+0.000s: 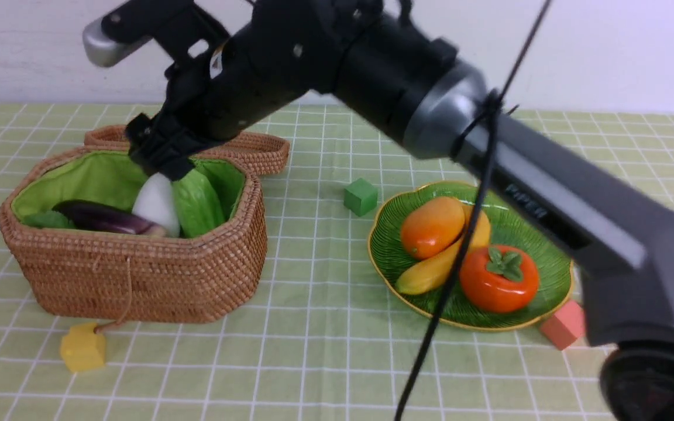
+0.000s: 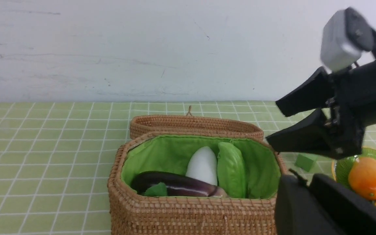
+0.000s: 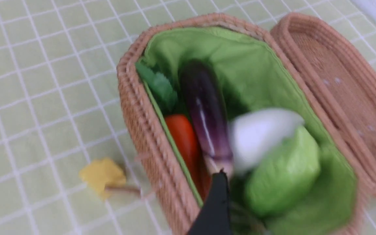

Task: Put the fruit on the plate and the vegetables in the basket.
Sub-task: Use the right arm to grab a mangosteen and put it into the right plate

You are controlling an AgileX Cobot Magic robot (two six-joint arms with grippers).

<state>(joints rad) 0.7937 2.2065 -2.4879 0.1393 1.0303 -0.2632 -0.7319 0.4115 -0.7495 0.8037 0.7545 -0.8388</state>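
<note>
At the upper left of the front view, the right gripper (image 1: 158, 161) is hanging jaws-apart over the basket (image 1: 138, 280), empty and clear of the white gourd (image 1: 157, 202); it probably needs only a clean lift away next.

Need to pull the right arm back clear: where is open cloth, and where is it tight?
Open between basket and plate, past the green cube, and along the near edge. Tight inside the basket and by the pink cube.

Item count, all views
Four vegetables (image 2: 204, 163) in one basket (image 1: 138, 280); three fruit (image 1: 430, 225) on one plate (image 1: 547, 275); three cubes (image 1: 360, 196).
</note>
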